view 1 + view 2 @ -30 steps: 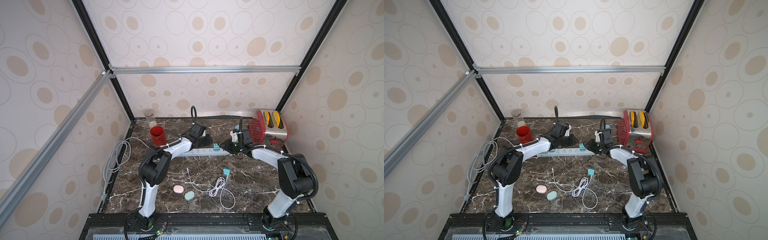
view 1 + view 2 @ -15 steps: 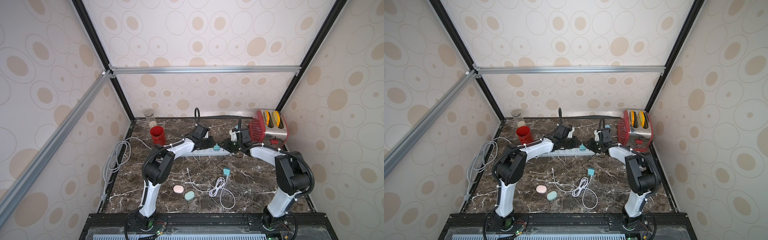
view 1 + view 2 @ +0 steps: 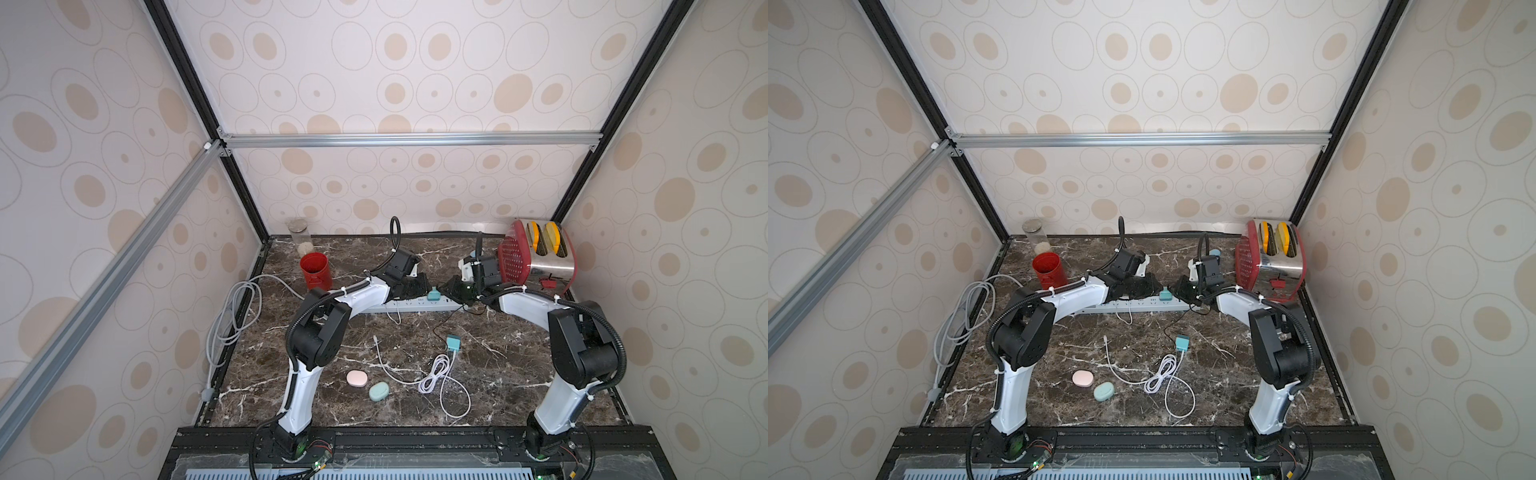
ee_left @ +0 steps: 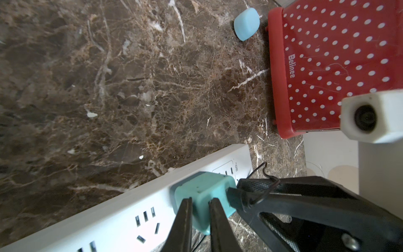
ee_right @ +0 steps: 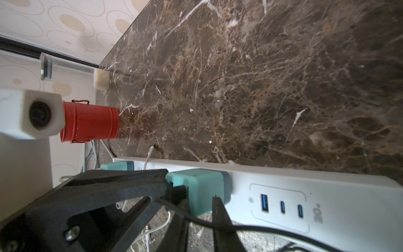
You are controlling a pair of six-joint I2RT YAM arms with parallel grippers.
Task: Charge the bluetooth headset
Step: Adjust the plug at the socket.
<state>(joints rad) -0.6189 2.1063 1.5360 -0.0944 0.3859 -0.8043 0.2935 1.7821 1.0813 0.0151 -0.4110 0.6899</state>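
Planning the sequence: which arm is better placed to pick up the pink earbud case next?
Left, likely. The pink earbud case lies near the left arm's base; the left end effector and right end effector both sit at the teal charger.

- Both top views: high at front, looking down over dark marble tabletop (image 3: pixel 498 374) (image 3: pixel 1225 374).
- Wrist views: close, opposed, sharing teal square charger plug (image 4: pixel 202 187) (image 5: pixel 200 187) in white power strip (image 4: pixel 109 218) (image 5: pixel 338 189).
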